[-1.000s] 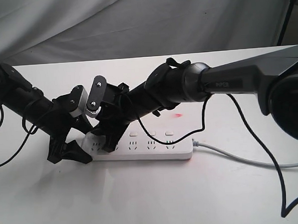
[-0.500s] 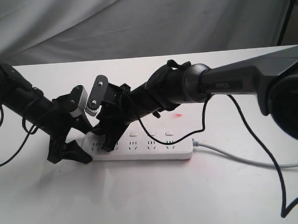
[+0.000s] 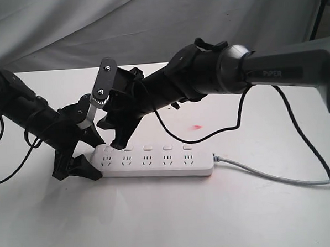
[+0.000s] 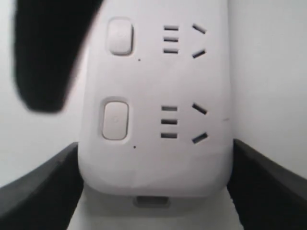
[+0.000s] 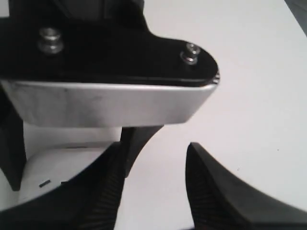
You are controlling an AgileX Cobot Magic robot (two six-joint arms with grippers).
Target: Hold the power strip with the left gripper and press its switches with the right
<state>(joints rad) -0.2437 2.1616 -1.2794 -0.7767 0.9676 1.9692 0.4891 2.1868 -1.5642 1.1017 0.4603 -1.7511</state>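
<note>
The white power strip (image 3: 156, 161) lies flat on the table, its grey cable (image 3: 267, 176) leading off to the right. My left gripper (image 3: 92, 156) is shut on its left end; in the left wrist view the black fingers (image 4: 43, 191) press both sides of the strip (image 4: 158, 158). The switches (image 3: 147, 149) run in a row along the far edge, and two (image 4: 115, 120) show close up. My right gripper (image 3: 120, 142) hangs just above the strip near the second button, apart from it. Its jaws stand open around bare table (image 5: 156, 187).
A red light spot (image 3: 196, 126) lies on the white table behind the strip. Black cables loop from the PIPER arm (image 3: 273, 73) down over the table. The left gripper's wrist block (image 5: 110, 100) sits close to the right wrist camera. Grey cloth hangs behind.
The right gripper has risen off the strip, where its fingertips were down by the second button, and its arm has lifted. The left gripper and the strip have not moved.
</note>
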